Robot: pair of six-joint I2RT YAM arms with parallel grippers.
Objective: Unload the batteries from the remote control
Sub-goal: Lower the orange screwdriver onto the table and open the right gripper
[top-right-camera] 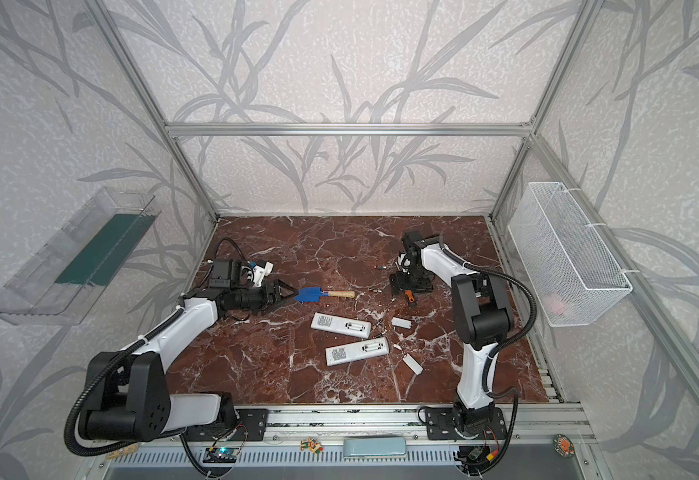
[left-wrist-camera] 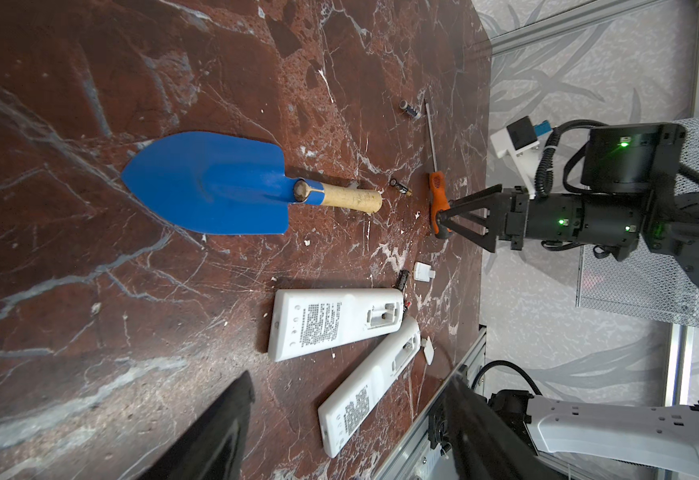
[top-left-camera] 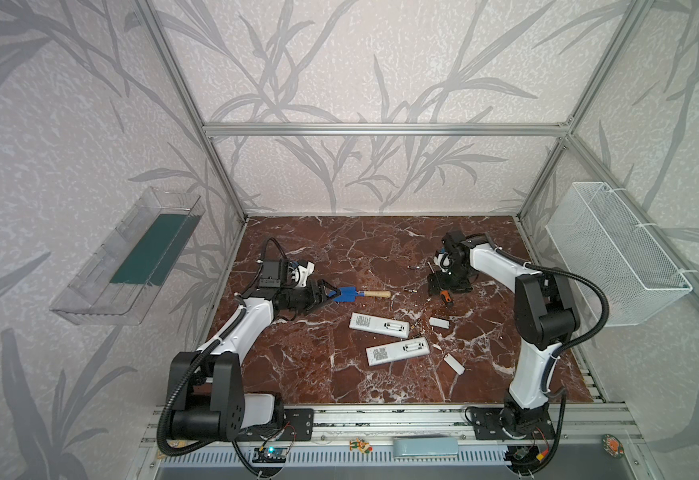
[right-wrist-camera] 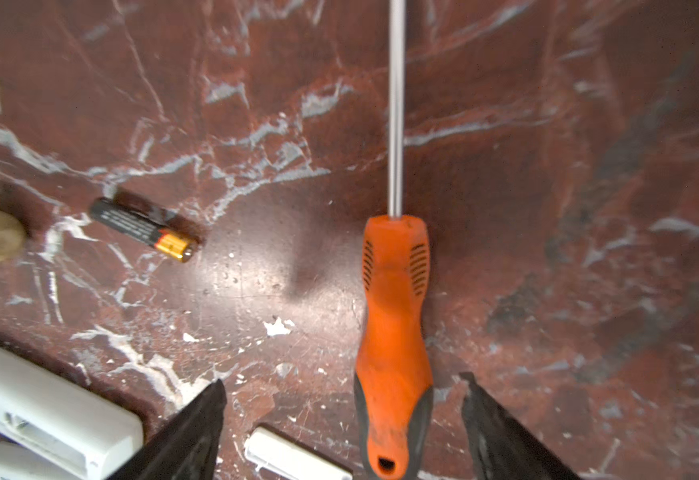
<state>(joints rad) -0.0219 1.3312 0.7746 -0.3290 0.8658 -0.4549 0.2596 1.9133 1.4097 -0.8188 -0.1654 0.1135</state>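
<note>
The right gripper (right-wrist-camera: 343, 379) is hanging with its jaws spread on either side of the orange screwdriver (right-wrist-camera: 393, 291), gripping nothing. The left gripper (top-left-camera: 331, 294) is also standing spread and empty, near the blue trowel (top-left-camera: 345, 294). 1 battery (right-wrist-camera: 144, 230) is lying between the trowel and the screwdriver, another (left-wrist-camera: 409, 109) by the screwdriver's tip, and a 3rd (left-wrist-camera: 402, 279) just beside a white remote (top-left-camera: 379, 325). The marble table (top-left-camera: 318, 374) is lying open toward its far edge. Whether any cell is sitting inside the remote is hard to make out.
</note>
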